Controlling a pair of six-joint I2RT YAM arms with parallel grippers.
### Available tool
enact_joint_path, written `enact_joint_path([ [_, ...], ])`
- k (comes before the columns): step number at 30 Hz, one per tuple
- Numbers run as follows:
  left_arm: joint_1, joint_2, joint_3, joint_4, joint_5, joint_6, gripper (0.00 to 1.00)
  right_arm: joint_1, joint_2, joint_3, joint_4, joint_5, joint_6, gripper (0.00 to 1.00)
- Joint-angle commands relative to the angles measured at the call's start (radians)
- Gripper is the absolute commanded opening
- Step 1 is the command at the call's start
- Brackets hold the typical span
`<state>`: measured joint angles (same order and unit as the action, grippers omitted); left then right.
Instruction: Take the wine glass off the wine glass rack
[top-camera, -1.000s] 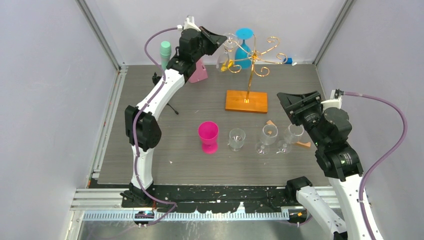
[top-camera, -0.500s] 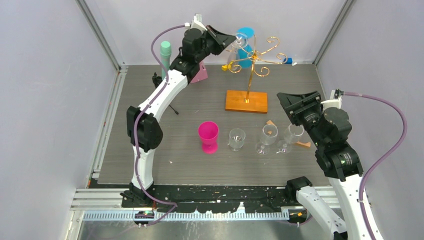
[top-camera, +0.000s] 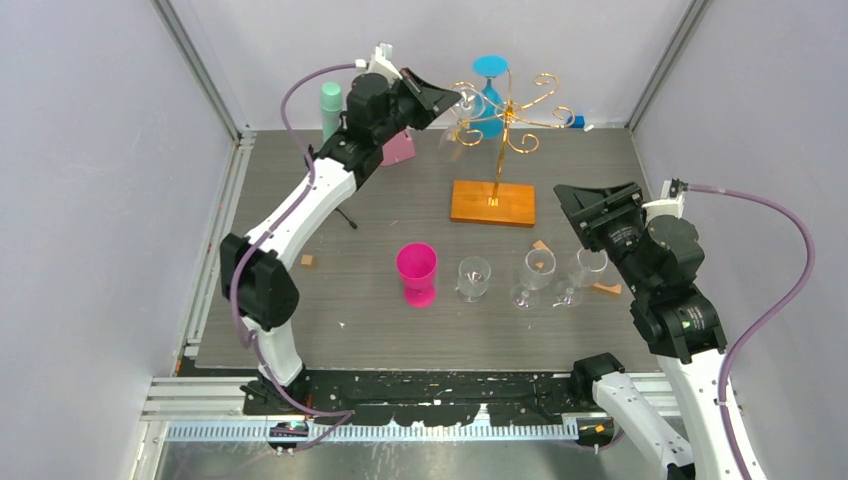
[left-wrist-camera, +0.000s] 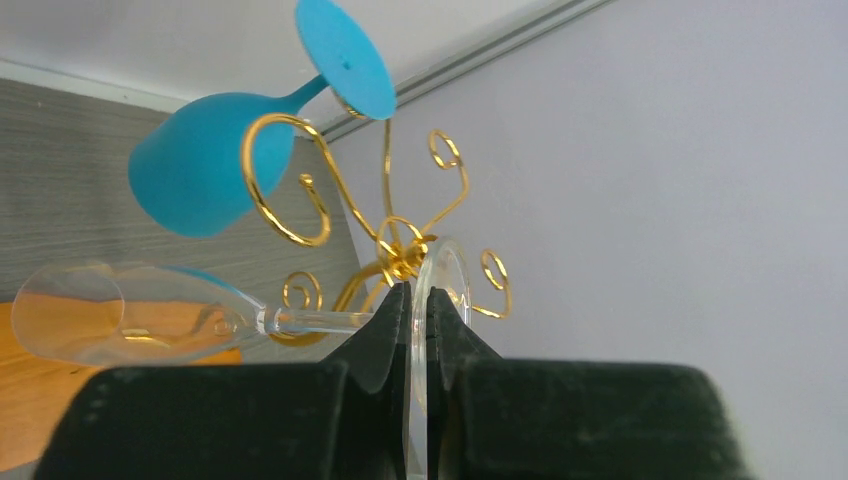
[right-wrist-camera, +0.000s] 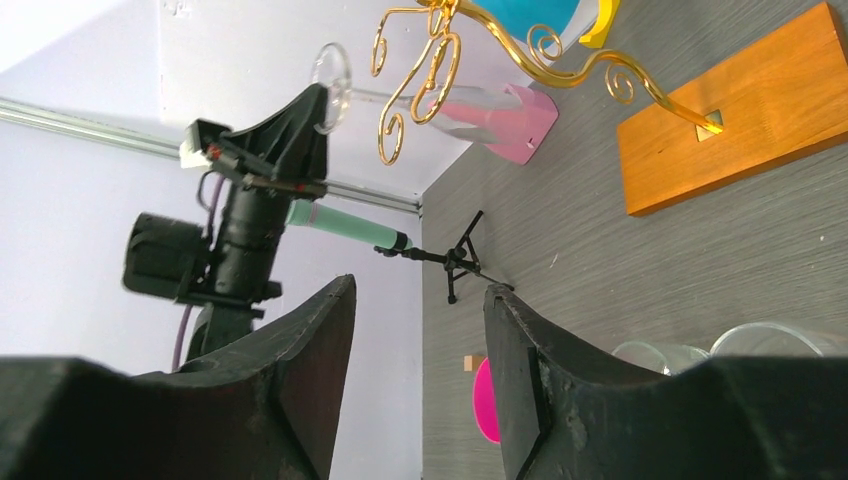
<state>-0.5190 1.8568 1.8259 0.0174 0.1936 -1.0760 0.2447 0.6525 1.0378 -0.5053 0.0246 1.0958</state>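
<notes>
A clear wine glass (left-wrist-camera: 100, 322) hangs upside down in the air. My left gripper (left-wrist-camera: 418, 300) is shut on the thin disc of its foot (left-wrist-camera: 446, 268), high at the back of the table (top-camera: 445, 98). Its stem (left-wrist-camera: 312, 321) runs past the curled gold arms of the wine glass rack (top-camera: 505, 112); I cannot tell whether it touches them. A blue glass (left-wrist-camera: 195, 165) hangs upside down on the rack. The rack's orange-brown base (top-camera: 492, 203) sits mid-table. My right gripper (right-wrist-camera: 420, 290) is open and empty, high at the right (top-camera: 592, 210).
A pink cup (top-camera: 416, 272) and three clear glasses (top-camera: 473, 278) (top-camera: 535, 275) (top-camera: 582, 270) stand in a row near the front. A green bottle (top-camera: 331, 105), a pink object (top-camera: 400, 150) and a small black tripod (right-wrist-camera: 455, 262) are at the back left. A small wooden block (top-camera: 308, 260) lies left.
The left arm's elbow has swung left, and its gripper with the clear glass first rose towards the rack, then came back a little left and down. The right arm has stayed put.
</notes>
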Motion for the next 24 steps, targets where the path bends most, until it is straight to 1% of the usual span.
enact_joint_path([
  [1, -0.004, -0.163, -0.036, 0.073, -0.044, 0.063, 0.00, -0.002, -0.011, 0.005, 0.048, 0.001, 0.000, 0.56],
  [6, -0.003, -0.242, -0.098, 0.036, -0.065, 0.085, 0.00, -0.002, -0.009, -0.001, 0.081, -0.011, -0.008, 0.57],
  [11, -0.003, -0.359, -0.218, 0.051, -0.078, 0.090, 0.00, -0.002, -0.005, -0.022, 0.165, -0.102, -0.043, 0.58],
  [13, -0.003, -0.401, -0.253, 0.044, -0.070, 0.097, 0.00, -0.002, 0.003, -0.035, 0.224, -0.145, -0.067, 0.58],
  [19, -0.003, -0.568, -0.362, -0.010, -0.074, 0.115, 0.00, -0.001, 0.067, -0.045, 0.420, -0.381, -0.168, 0.61],
  [20, -0.001, -0.594, -0.374, -0.040, -0.076, 0.115, 0.00, -0.001, 0.080, -0.052, 0.495, -0.426, -0.176, 0.61],
  [21, -0.001, -0.619, -0.375, -0.088, -0.086, 0.116, 0.00, 0.000, 0.086, -0.070, 0.536, -0.445, -0.186, 0.63],
  [22, 0.000, -0.642, -0.367, -0.158, -0.095, 0.114, 0.00, 0.002, 0.101, -0.077, 0.618, -0.475, -0.189, 0.64],
  [24, 0.006, -0.692, -0.350, -0.285, -0.099, 0.112, 0.00, 0.012, 0.127, -0.091, 0.715, -0.494, -0.185, 0.64],
])
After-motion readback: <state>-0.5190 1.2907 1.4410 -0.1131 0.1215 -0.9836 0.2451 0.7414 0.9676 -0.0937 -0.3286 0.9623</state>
